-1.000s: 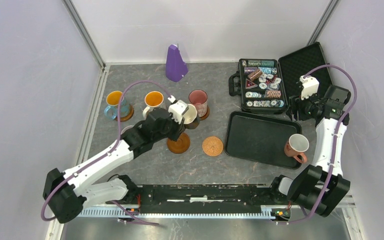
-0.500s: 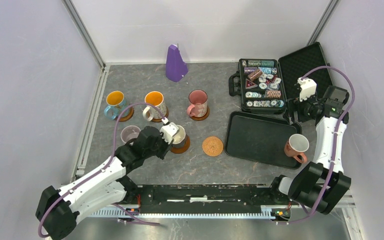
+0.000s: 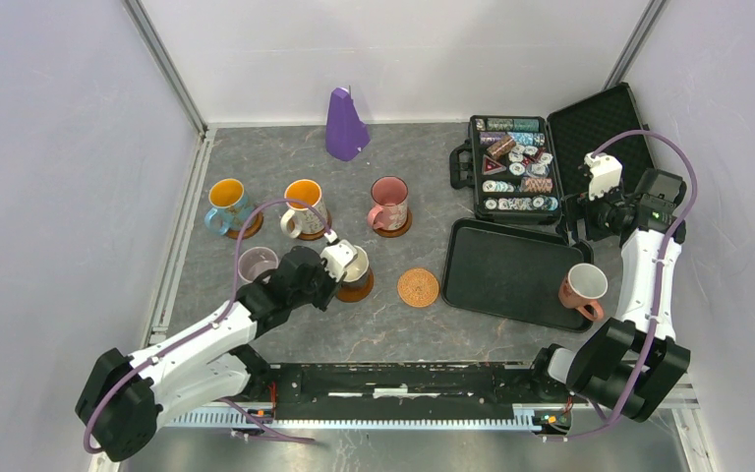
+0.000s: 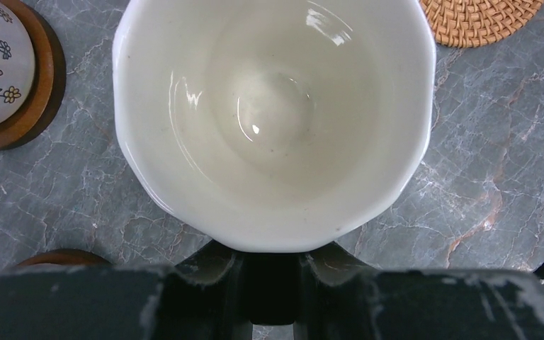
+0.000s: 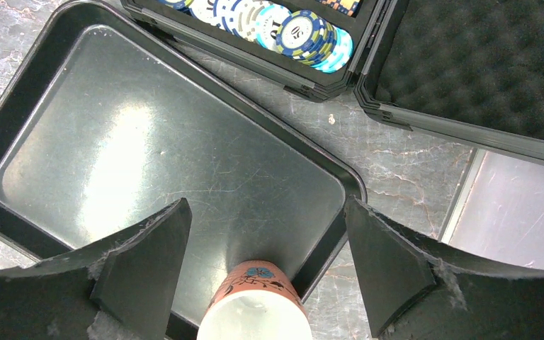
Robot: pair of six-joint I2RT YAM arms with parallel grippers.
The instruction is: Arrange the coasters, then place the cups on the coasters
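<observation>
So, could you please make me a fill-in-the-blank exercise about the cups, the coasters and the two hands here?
1. The left hand is ___ on the cream-lined cup.
2. The right hand is ___ above the black tray.
3. The woven coaster has ___ cup on it.

Missing words: shut; open; no.

"50" on a blue-and-white poker chip (image 5: pixel 292 32) in the open case (image 5: pixel 255 65), other chip markings illegible

Cream-lined mug (image 3: pixel 354 262) upright over dark brown coaster (image 3: pixel 362 291)
</observation>
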